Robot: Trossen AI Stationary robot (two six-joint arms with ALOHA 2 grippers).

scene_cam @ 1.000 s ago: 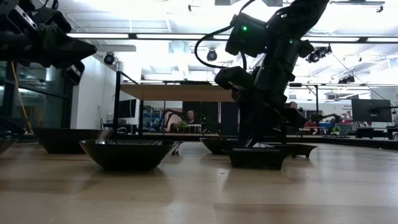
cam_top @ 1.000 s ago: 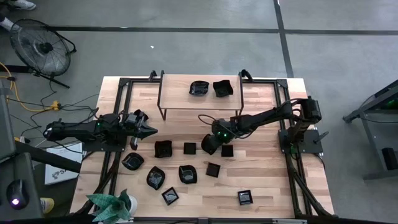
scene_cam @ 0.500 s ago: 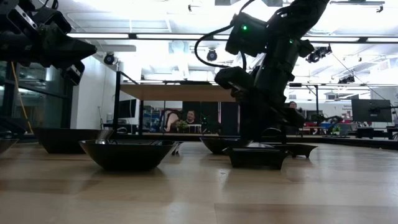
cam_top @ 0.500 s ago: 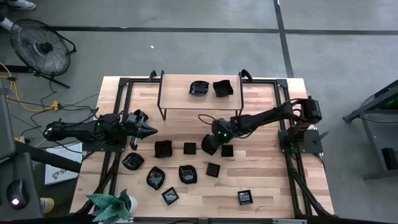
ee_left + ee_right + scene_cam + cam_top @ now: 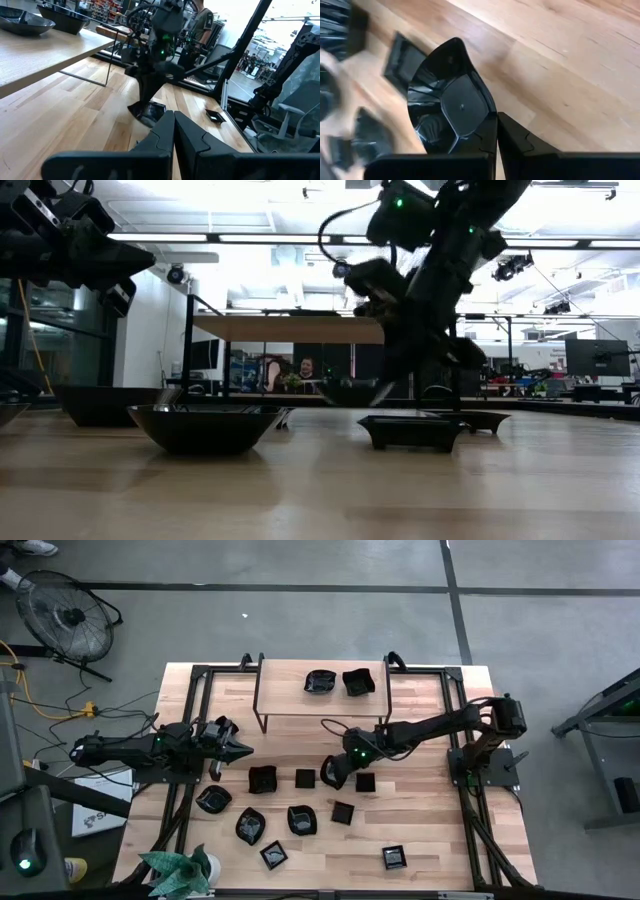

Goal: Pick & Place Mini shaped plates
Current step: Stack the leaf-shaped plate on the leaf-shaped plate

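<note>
Several small glossy black dishes lie flat on the wooden table, among them a square dish [image 5: 305, 778] and a roundish dish [image 5: 250, 826]. Two more dishes [image 5: 320, 682] sit on the raised shelf. My right gripper [image 5: 335, 772] is at the table's middle, shut on one wavy-edged dish [image 5: 452, 95], which hangs above the table in the low view [image 5: 350, 391]. My left gripper [image 5: 243, 750] hovers over the table's left part with its fingers shut [image 5: 173, 117] and holds nothing. My right gripper pinches the wavy-edged dish by its rim [image 5: 491, 116], one finger [image 5: 485, 137] on the inner side and the other on the outer. The fingers come from above, slanting from the table's right. The dish is lifted clear of the table and tilted.
A square dish [image 5: 365, 782] lies right beside the held one; others spread toward the near edge [image 5: 394, 858]. The metal-legged shelf [image 5: 290, 675] stands at the far side. A green plant [image 5: 180, 870] is at the near left corner. Black frame rails run along both sides.
My right gripper has risen and shifted slightly toward the table's left, taking the wavy-edged dish with it. The dish, which rested on the table a second ago, now hangs clear above it and is tilted.
</note>
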